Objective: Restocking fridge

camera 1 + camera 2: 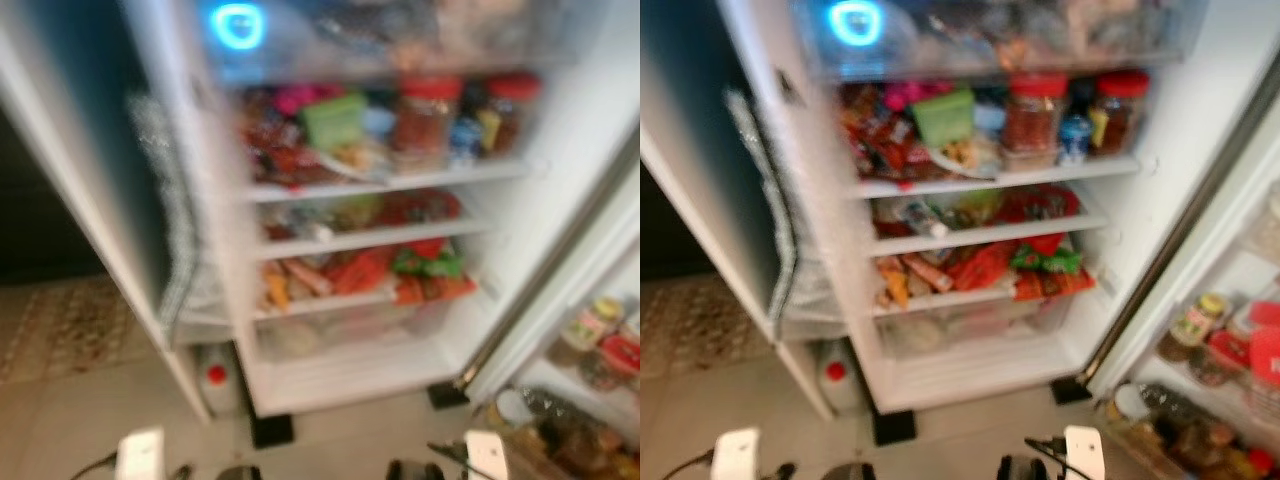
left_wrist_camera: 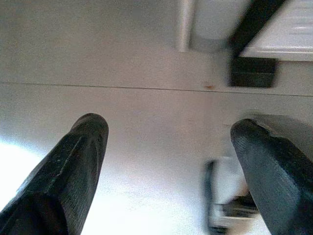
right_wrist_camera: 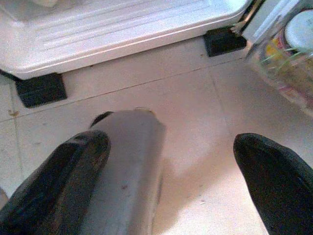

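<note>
The open fridge stands before me, blurred. Its shelves are packed with packets and boxes. On the shelf below the top one stand two jars with red lids and a green box. A clear drawer sits at the bottom. Both arms hang low near the floor. My left gripper is open over pale floor tiles, with nothing between its fingers. My right gripper is open too, above the tiles in front of the fridge's base.
The right door stands open, its racks holding jars and bottles. A panel stands to the left of the fridge, with a red-capped bottle low beside it. A patterned rug lies to the left. A silver rounded part sits by the right fingers.
</note>
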`<state>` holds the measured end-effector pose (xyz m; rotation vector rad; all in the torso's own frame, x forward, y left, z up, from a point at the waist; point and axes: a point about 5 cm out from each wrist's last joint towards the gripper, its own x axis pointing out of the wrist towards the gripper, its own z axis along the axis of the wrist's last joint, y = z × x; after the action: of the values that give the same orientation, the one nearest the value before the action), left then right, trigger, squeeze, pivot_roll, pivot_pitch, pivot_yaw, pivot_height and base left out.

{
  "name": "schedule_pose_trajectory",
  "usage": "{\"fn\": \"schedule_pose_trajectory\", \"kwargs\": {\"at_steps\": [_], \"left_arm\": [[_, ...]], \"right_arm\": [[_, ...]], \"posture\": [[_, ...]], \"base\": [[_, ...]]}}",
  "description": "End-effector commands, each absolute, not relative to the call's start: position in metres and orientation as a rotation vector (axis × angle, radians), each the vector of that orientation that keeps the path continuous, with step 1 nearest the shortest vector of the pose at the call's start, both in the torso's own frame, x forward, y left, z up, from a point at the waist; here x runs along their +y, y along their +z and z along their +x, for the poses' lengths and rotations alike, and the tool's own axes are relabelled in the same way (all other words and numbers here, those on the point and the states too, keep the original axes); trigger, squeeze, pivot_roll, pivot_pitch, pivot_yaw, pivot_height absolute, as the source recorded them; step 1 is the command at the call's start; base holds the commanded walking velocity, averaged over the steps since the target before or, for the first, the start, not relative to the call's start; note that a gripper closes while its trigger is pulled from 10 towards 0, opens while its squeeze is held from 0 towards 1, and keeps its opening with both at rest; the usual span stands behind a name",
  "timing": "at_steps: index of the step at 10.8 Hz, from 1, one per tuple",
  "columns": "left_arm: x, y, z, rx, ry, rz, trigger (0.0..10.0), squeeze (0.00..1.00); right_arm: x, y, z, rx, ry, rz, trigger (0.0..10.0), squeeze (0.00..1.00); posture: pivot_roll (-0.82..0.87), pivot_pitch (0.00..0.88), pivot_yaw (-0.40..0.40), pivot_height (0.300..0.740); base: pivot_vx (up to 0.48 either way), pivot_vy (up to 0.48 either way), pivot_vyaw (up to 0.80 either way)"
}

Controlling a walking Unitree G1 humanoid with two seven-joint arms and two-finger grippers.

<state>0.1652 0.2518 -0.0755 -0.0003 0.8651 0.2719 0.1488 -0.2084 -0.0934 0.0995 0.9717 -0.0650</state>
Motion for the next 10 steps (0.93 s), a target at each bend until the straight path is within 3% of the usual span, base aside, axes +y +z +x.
{"fn": "schedule_pose_trajectory", "kwargs": {"at_steps": [1,6,10], "left_arm": [[0.244,-0.079,0.163,0.882,0.253,-0.007,10.0,0.0],[0.243,-0.092,0.133,0.982,0.274,-0.039,10.0,0.0],[0.25,-0.092,0.127,0.998,0.286,-0.045,10.0,0.0]], "right_arm": [[-0.2,-0.104,0.126,1.065,-0.052,0.12,10.0,0.0],[-0.199,-0.104,0.124,1.069,-0.043,0.136,10.0,0.0],[-0.197,-0.104,0.126,1.066,-0.043,0.147,10.0,0.0]], "posture": [[-0.12,0.0,0.051,0.621],[-0.12,0.0,0.057,0.706],[-0.11,0.0,0.05,0.74]], "base": [[0.0,0.0,0.0],[0.0,0.0,0.0],[0.0,0.0,0.0]]}}
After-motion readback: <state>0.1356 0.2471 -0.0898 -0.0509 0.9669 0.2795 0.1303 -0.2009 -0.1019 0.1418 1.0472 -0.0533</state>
